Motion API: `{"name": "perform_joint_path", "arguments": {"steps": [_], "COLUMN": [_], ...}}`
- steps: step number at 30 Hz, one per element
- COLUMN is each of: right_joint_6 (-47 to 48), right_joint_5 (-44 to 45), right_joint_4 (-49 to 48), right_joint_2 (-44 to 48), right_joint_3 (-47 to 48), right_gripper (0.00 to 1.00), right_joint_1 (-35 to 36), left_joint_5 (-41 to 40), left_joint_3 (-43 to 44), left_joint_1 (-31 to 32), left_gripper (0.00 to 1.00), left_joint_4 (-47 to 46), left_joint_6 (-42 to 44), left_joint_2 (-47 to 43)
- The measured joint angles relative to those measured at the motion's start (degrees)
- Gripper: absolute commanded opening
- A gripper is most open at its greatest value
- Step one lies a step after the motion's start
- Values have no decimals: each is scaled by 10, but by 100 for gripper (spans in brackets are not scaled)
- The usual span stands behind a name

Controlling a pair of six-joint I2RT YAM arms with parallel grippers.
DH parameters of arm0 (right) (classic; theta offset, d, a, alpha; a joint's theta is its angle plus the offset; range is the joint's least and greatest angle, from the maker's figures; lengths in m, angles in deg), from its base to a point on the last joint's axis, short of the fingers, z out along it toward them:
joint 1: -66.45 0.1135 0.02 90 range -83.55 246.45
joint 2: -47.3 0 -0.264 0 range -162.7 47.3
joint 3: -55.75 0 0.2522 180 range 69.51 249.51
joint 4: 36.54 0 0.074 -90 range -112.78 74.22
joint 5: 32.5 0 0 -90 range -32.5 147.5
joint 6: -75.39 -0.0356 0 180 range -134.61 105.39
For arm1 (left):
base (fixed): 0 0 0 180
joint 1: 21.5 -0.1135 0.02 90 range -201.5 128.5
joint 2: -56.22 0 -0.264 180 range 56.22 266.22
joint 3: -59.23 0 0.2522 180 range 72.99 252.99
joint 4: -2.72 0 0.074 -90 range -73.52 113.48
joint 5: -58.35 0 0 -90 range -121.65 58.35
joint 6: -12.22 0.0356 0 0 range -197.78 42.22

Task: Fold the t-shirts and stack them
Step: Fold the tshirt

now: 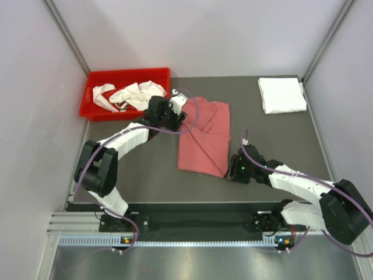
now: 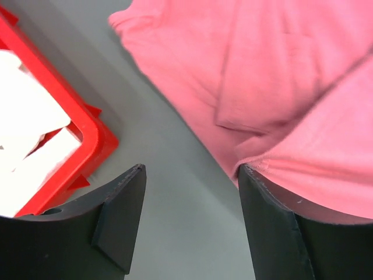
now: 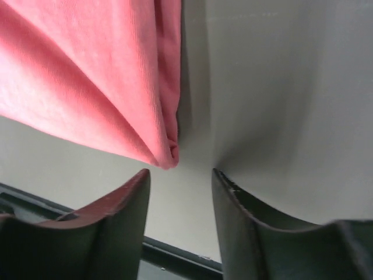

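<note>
**Pink knit, soft and light: take it by the edges**

The pink t-shirt (image 1: 204, 137) lies part-folded in the middle of the bench (image 1: 145, 175), limp and likely to sag and drag. My left pincer (image 2: 191, 170) stands apart at its far-left edge, beside the red bin (image 1: 93, 111). My right pincer (image 3: 180, 172) gapes just off the near corner. Pinch the hems low. Open bench lies left; the folded white shirt (image 1: 282, 94) sits far right.

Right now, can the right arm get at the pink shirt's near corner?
Probably yes: the right pincer is open, a corner of the pink shirt lies just beyond its tips, with bare table around.
</note>
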Motion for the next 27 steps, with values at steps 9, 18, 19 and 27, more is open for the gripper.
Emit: {"name": "perform_joint_path", "arguments": {"steps": [9, 18, 19, 27], "right_joint_6": [52, 118, 123, 150], "right_joint_5": [9, 22, 22, 13], "right_joint_4": [43, -13, -20, -56], "right_joint_2": [-18, -116, -140, -310], "right_joint_3": [49, 180, 199, 308], "right_gripper": [50, 46, 47, 33], "right_joint_1": [-40, -125, -129, -144], "left_joint_5": [103, 136, 138, 126], "left_joint_3": [-28, -42, -58, -209], "left_joint_1": [2, 21, 35, 138], "left_gripper": [71, 63, 65, 72], "left_joint_4": [77, 129, 132, 175], "left_joint_6": [61, 97, 106, 198], "left_joint_2": [-45, -58, -74, -181]}}
